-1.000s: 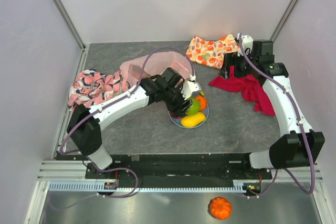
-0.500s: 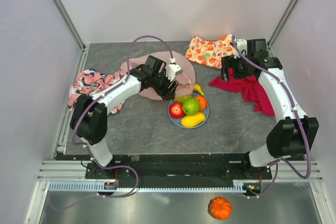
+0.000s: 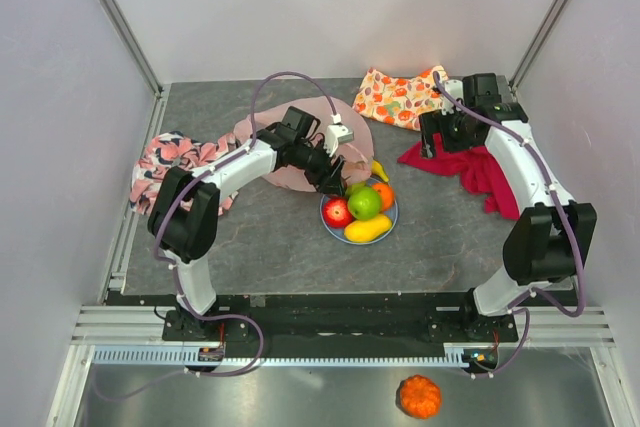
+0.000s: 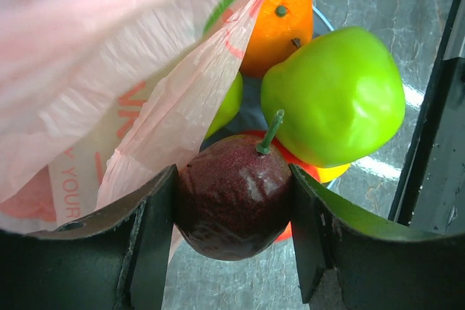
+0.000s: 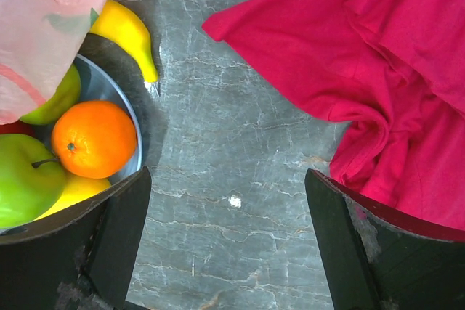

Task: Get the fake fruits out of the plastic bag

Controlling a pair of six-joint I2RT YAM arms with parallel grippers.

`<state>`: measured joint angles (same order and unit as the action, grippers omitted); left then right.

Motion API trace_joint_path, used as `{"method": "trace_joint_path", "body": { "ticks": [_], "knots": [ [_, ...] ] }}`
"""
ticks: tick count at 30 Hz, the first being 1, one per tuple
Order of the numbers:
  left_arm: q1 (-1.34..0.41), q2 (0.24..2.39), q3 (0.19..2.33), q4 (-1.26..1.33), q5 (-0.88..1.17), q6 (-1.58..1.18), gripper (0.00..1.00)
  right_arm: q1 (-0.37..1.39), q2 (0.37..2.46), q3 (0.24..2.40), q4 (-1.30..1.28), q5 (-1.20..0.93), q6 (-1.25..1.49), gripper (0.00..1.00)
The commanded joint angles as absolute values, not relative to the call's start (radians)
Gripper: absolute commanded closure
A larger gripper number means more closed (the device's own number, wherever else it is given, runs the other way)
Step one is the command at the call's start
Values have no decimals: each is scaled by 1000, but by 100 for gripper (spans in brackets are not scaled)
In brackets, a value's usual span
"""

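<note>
Fake fruits [image 3: 362, 209]: orange [image 5: 94, 139], green apple [image 4: 334, 96] and others piled on blue plate [image 5: 116, 92]; banana [image 5: 131, 34] just beside plate rim
Dark purple fruit [image 4: 234, 205]: pinched between left gripper [image 4: 232, 212] fingers, above plate
Plastic bag [image 3: 285, 152]: laid behind plate, edge draped over fruits
Right gripper [image 5: 227, 212]: fingers spread wide, nothing held, beside red cloth [image 5: 407, 70]
</note>
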<state>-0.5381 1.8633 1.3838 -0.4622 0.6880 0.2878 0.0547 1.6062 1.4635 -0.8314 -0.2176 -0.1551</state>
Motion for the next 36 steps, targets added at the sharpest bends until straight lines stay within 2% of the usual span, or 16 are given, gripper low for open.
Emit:
{"method": "trace_joint_path", "body": {
  "ticks": [1, 7, 8, 10, 11, 13, 14, 22, 30, 31, 33, 36],
  "knots": [
    [-532, 1871, 1347, -408, 746, 305, 80, 58, 1628, 1514, -833, -202, -164, 5],
    [-532, 1885, 1354, -365, 739, 281, 59, 75, 1654, 1540, -833, -207, -163, 5],
    [-532, 1885, 1356, -365, 733, 278, 52, 80, 1657, 1542, -831, -207, -163, 5],
    [-532, 1881, 1351, -368, 724, 275, 47, 84, 1657, 1542, -830, -210, -161, 5],
    [-532, 1878, 1348, -371, 719, 275, 30, 90, 1655, 1540, -828, -209, -161, 5],
    [-532, 1868, 1341, -379, 718, 284, 29, 97, 1655, 1539, -825, -209, -161, 5],
    [-532, 1867, 1338, -385, 718, 285, 25, 98, 1654, 1539, -827, -209, -161, 5],
    [-517, 1845, 1333, -422, 723, 265, 24, 106, 1657, 1560, -824, -215, -161, 4],
    [-492, 1919, 1377, -455, 758, 169, 21, 110, 1672, 1588, -818, -233, -158, 4],
    [-482, 1927, 1379, -456, 787, 154, 10, 110, 1675, 1591, -818, -239, -158, 4],
    [-474, 1936, 1376, -453, 796, 121, 5, 112, 1675, 1594, -816, -247, -160, 4],
    [-474, 1937, 1362, -431, 802, 83, 4, 114, 1677, 1592, -815, -250, -161, 4]
  ]
}}
